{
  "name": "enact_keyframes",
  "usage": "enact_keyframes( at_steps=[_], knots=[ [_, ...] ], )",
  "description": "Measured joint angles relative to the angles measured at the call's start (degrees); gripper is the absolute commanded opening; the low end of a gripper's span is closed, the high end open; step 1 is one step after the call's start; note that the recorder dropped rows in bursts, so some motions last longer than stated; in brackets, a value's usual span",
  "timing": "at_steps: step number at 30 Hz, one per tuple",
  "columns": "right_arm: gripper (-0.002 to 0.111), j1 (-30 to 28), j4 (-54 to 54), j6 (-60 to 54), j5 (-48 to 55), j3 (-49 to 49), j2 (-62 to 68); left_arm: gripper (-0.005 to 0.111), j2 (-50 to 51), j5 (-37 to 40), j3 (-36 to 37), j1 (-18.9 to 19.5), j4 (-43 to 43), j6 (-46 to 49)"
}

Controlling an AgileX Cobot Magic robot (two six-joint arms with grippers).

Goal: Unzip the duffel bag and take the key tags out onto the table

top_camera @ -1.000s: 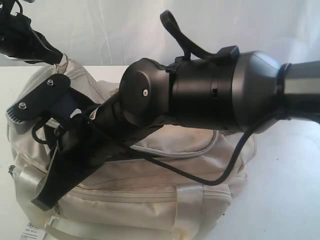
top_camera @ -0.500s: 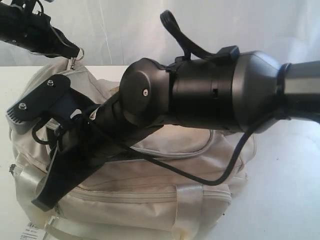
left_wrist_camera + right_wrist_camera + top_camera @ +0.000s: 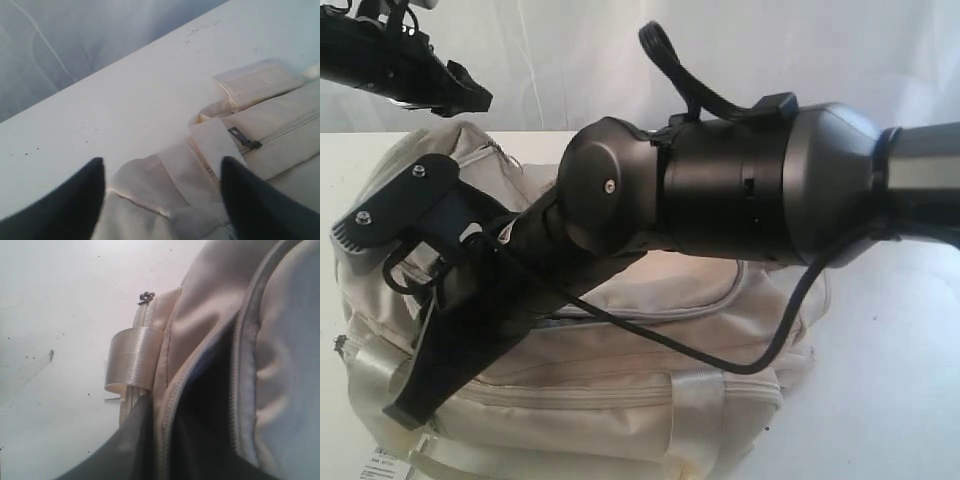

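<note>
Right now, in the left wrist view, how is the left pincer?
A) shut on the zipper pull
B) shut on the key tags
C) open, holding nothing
C: the left pincer has its two dark fingers wide apart above the duffel bag, with nothing clamped between them.

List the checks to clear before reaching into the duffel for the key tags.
1. left gripper open, empty: ok.
2. duffel bag unzipped, dark gap along the flap: ok.
3. key tags in sight: not ok, none visible.
4. right gripper holding the flap: ok.
5. table free beside the bag: ok.
</note>
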Motion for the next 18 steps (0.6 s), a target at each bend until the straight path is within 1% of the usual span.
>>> enact_keyframes(
  at_steps=[1, 3, 5, 6, 7, 8, 10, 11, 13, 14, 15, 17, 18],
  knots=[
    [0.015, 0.0, 0.0, 0.0, 0.0, 0.0, 0.0, 0.090, -0.5, 0.8, -0.2, 0.0, 0.2, -0.1],
    [0.026, 0.0, 0.0, 0.0, 0.1, 0.0, -0.1, 0.082, -3.7, 4.1, -1.8, 0.0, 4.5, -3.7],
    [0.048, 0.0, -0.1, 0.0, 0.4, 0.0, -1.0, 0.068, -7.8, 7.1, -2.8, 0.0, 10.8, -9.0],
    [0.058, 0.0, -0.4, 0.0, 0.5, 0.0, -1.9, 0.059, -10.2, 9.4, -3.2, 0.0, 14.1, -11.8],
    [0.062, 0.0, -1.3, 0.5, 0.6, 0.0, -3.6, 0.051, -12.7, 12.6, -3.6, 0.0, 17.5, -14.6],
    [0.062, 0.0, -2.4, 1.4, 0.8, 0.0, -5.2, 0.041, -15.4, 15.4, -3.6, 0.0, 19.3, -16.1],
    [0.062, 0.0, -6.3, 6.2, 2.1, 0.0, -9.7, 0.024, -20.5, 23.4, -3.7, 0.0, 21.3, -18.1],
    [0.062, 0.0, -9.3, 9.3, 3.9, 0.0, -12.6, 0.018, -23.4, 28.4, -3.7, 0.0, 21.4, -18.8],
    [0.062, 0.0, -12.9, 14.4, 6.9, 0.0, -16.0, 0.004, -26.5, 34.3, -3.7, 0.0, 21.1, -19.1],
    [0.062, 0.0, -15.1, 16.9, 9.2, 0.0, -17.9, 0.000, -27.7, 36.7, -3.4, 0.0, 21.1, -19.3],
    [0.059, 0.0, -17.2, 18.9, 12.0, 0.0, -19.8, 0.000, -29.2, 38.3, -2.8, 0.0, 21.0, -19.3],
    [0.049, 0.0, -21.7, 24.5, 18.7, 0.0, -23.4, 0.000, -32.0, 39.6, -1.1, 0.0, 21.2, -19.3],
    [0.042, 0.0, -23.6, 26.9, 21.5, 0.0, -24.7, 0.000, -33.4, 39.7, 0.0, 0.0, 21.6, -19.7]
  ],
)
